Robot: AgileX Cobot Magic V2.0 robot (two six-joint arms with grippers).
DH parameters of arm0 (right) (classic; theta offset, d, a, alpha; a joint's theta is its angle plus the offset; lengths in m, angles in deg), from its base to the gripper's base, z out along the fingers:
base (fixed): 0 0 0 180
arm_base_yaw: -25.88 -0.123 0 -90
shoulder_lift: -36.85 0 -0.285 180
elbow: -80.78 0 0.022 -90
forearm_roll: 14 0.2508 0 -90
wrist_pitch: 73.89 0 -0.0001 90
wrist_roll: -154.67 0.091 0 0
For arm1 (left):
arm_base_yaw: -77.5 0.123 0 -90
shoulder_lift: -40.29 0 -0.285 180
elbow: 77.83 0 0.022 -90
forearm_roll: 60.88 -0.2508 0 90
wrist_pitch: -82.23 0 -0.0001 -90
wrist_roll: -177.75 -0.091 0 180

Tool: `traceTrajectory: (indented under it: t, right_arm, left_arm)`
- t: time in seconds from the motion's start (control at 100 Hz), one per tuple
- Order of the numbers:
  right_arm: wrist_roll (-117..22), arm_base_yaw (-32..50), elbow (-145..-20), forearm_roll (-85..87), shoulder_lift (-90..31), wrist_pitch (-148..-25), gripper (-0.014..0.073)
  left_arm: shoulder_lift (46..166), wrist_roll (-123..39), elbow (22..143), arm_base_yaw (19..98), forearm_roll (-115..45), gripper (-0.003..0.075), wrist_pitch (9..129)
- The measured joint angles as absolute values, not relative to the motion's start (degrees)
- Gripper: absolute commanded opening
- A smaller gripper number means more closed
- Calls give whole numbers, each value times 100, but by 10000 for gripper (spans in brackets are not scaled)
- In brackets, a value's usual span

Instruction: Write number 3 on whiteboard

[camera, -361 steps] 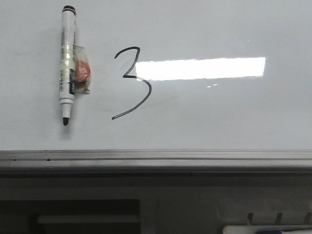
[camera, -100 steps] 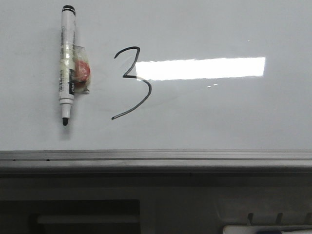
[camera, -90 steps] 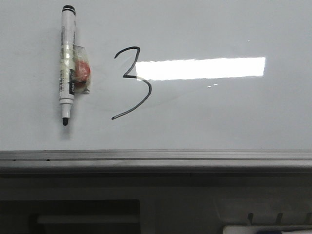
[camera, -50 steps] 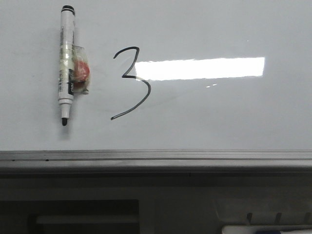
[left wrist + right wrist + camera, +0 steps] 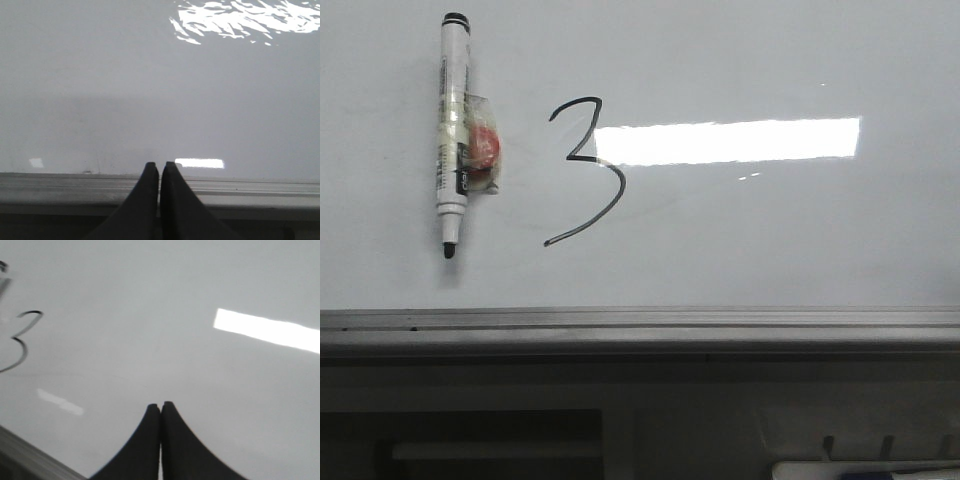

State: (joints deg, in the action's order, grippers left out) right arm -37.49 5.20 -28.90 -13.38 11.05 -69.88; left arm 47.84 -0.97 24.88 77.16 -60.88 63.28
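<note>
A thin black number 3 (image 5: pixel 585 170) is drawn on the glossy whiteboard (image 5: pixel 750 240), left of a bright glare strip. A white marker (image 5: pixel 450 130) with a black cap end, a bare black tip and a taped red lump lies on the board left of the digit. The digit also shows in the right wrist view (image 5: pixel 20 340). My left gripper (image 5: pixel 160 165) is shut and empty over the board's near frame. My right gripper (image 5: pixel 161 405) is shut and empty above bare board (image 5: pixel 150 315), to the right of the digit. Neither gripper shows in the front view.
The grey metal frame edge (image 5: pixel 640 325) runs along the board's near side, also in the left wrist view (image 5: pixel 250 187). Below it is a dark base with a white object (image 5: pixel 860 470) at the lower right. Glare patches lie on the board.
The marker, digit and glare sit slightly further left in the front view than a second ago. Nothing was taken hold of or let go.
</note>
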Motion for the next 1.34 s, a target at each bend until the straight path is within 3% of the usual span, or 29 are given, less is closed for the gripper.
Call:
traceTrajectory:
  t: [0.19,0.37,0.62,1.34]
  right_arm:
    - [-3749,1745,-2323,-1288,2068,-7056,-49]
    - [-3557,2578,-2155,-1286,2801,-7870,-49]
    - [-2698,2635,-2155,-1946,2963,-9260,-49]
    - [-2301,2635,-2166,-2192,2966,-9292,-49]
  left_arm:
    - [4784,-97,2488,7716,-6088,-21,6318]
    - [4784,-97,2488,7716,-6088,-20,6319]
    - [4784,-97,2488,7716,-6088,-20,6319]
    - [4784,-97,2488,7716,-6088,-21,6319]
